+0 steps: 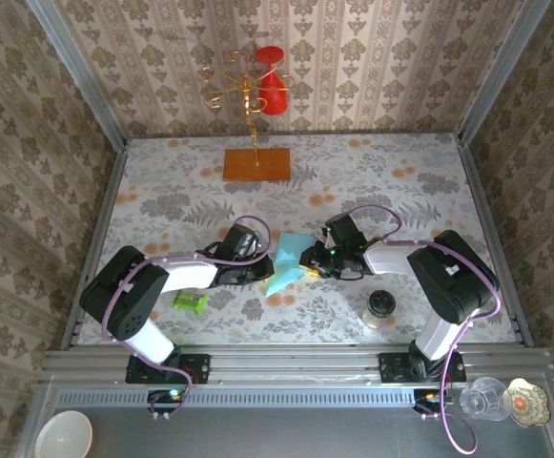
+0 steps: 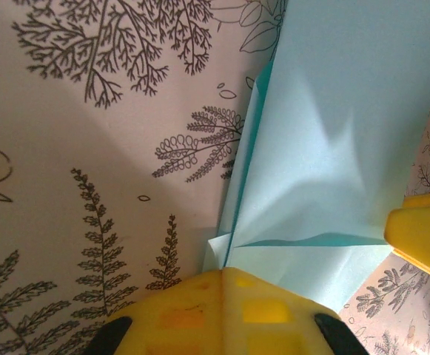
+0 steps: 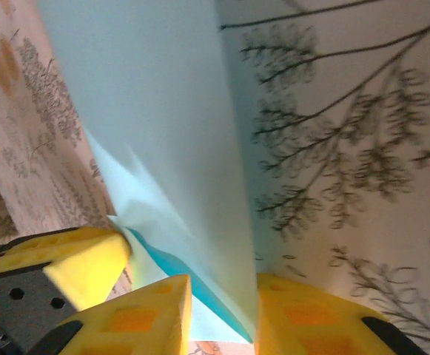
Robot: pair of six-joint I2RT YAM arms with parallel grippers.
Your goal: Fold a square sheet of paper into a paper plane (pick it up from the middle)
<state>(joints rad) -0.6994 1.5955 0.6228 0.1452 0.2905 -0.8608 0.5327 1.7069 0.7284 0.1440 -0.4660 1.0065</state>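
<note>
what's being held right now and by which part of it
The left gripper is shut on the partly folded light-blue paper, at a folded edge. The right gripper straddles the paper too; whether it grips cannot be told.

No legible text, label, brand, number or sign on any object or surface in view.

The walls (image 1: 29, 143) around me have brown flowery paper. My table (image 1: 400, 191) has a pale top with ferns and orange flowers. Two grey metal posts (image 1: 76, 72) stand in the back corners.
</note>
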